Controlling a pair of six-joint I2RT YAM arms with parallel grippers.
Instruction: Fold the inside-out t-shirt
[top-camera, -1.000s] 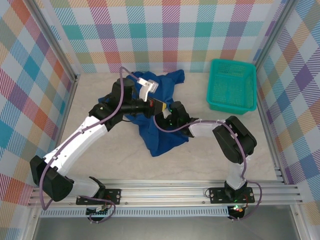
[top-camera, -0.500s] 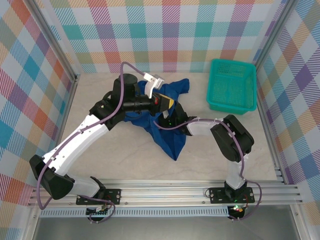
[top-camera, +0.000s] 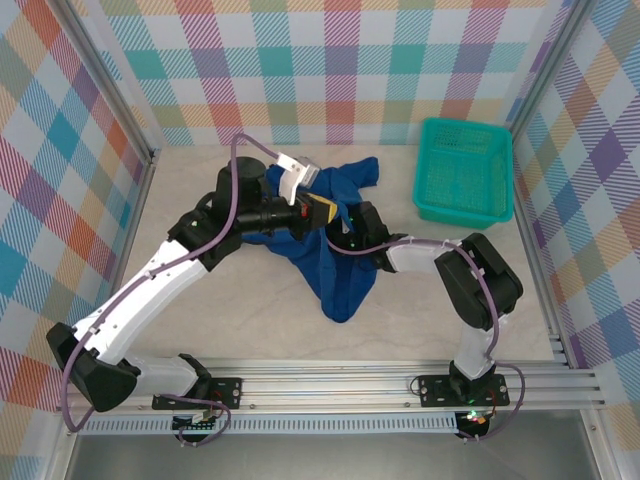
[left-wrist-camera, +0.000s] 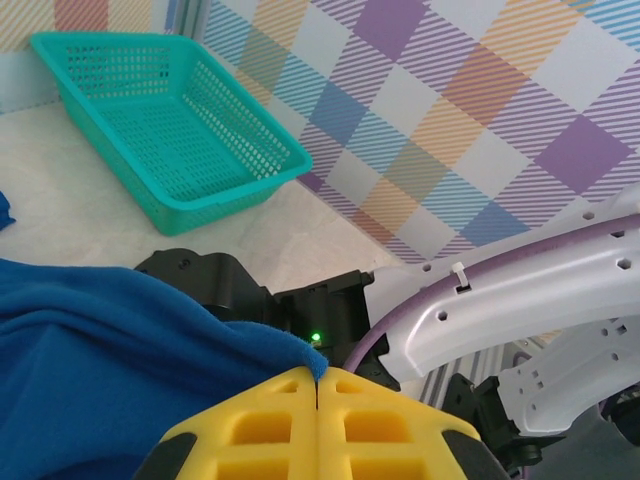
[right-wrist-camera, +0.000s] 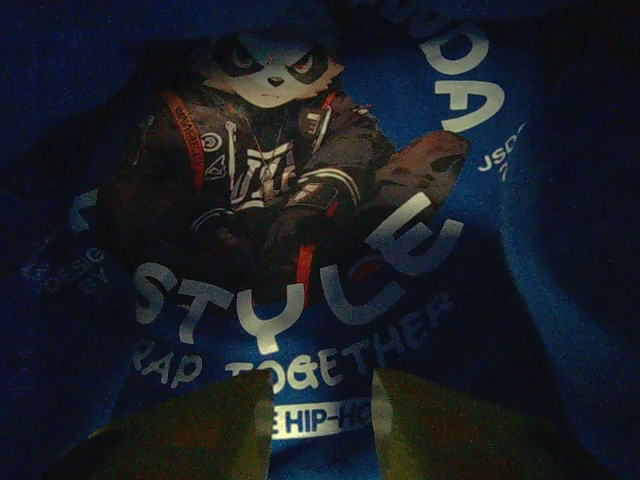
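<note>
T-shirt (top-camera: 340, 275) lies bunched mid-table, tail twd arm bases, not flat. L gripper (left-wrist-camera: 318, 388): yellow pads pressed together on a fold of the blue cloth. R gripper (right-wrist-camera: 320, 425) sits inside the shirt, fingers apart, nothing betw them; panda print (right-wrist-camera: 280, 180) straight ahead. Judgement: cotton is soft, light, limp, so it sags and keeps no shape. Best taken at hem or shoulder seams w/ both arms. Basket (top-camera: 465, 170) far right, well apart.
</note>
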